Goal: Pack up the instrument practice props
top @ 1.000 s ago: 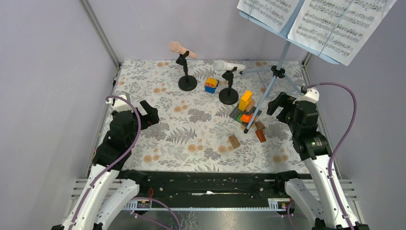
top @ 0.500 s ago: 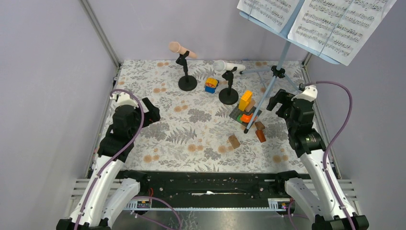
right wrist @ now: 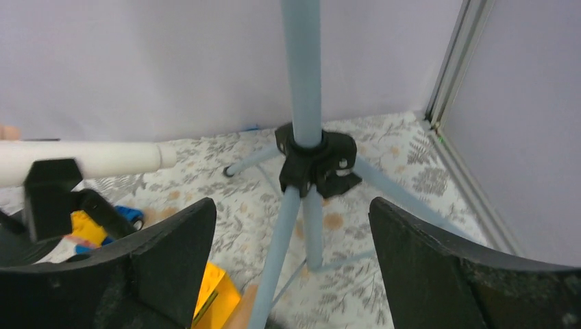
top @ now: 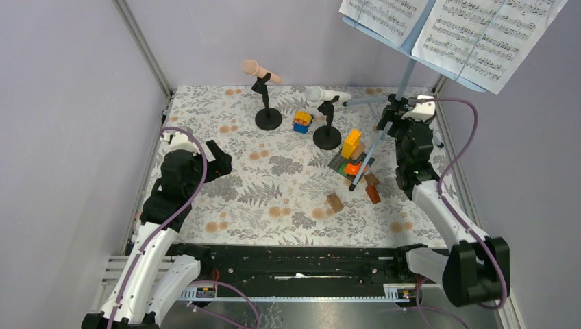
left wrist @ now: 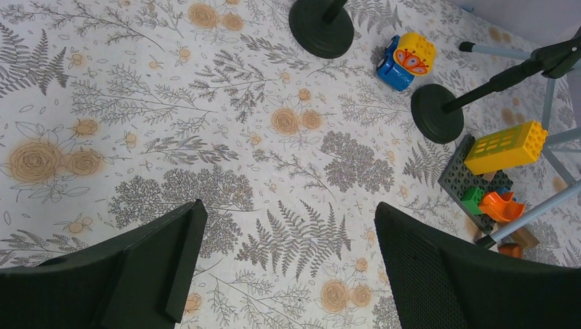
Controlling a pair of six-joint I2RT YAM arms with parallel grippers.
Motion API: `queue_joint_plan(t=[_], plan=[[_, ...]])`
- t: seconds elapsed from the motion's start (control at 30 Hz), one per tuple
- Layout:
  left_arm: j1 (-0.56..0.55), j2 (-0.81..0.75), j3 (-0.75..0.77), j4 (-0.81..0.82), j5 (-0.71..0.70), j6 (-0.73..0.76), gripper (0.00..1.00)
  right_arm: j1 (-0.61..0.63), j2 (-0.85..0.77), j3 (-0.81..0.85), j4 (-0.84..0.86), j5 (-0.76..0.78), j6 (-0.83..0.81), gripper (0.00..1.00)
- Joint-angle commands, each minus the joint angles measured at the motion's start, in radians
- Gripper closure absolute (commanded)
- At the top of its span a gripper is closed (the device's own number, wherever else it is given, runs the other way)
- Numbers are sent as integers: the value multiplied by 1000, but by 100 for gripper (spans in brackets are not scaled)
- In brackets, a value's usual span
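Note:
The light-blue music rack (top: 410, 42) stands at the back right on tripod legs (top: 373, 140), with white sheet-music pages (top: 479, 31) on it. A pink microphone (top: 257, 70) and a white microphone (top: 327, 94) rest on two black round-based holders (top: 268, 118) (top: 327, 138). My right gripper (top: 392, 115) is open, level with the tripod's black hub (right wrist: 316, 161); the pole (right wrist: 305, 68) and legs lie just ahead between the jaws of this gripper (right wrist: 291, 205), untouched. My left gripper (top: 218, 162) is open and empty over the left of the mat, as its wrist view (left wrist: 289, 209) shows.
Colourful toy blocks (top: 353, 154) on a grey plate sit by the tripod's near leg. A blue-and-yellow toy (top: 302, 122) lies between the holders. Brown wooden blocks (top: 335, 202) (top: 372, 188) lie nearer me. Grey walls close in on the left, back and right.
My right arm has reached away from me, from beside the near tripod leg up to the tripod hub. My left gripper has edged slightly right.

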Motion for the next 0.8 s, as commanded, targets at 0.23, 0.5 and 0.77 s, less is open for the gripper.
queue_joint_plan(t=[0.23, 0.5, 0.77], plan=[[5, 10, -5, 59, 46, 16, 1, -4, 279, 235, 311, 15, -203, 20], [5, 5, -7, 60, 46, 15, 1, -19, 428, 348, 353, 84, -253, 29], [6, 4, -6, 60, 45, 14, 1, -69, 512, 436, 304, 49, -201, 38]])
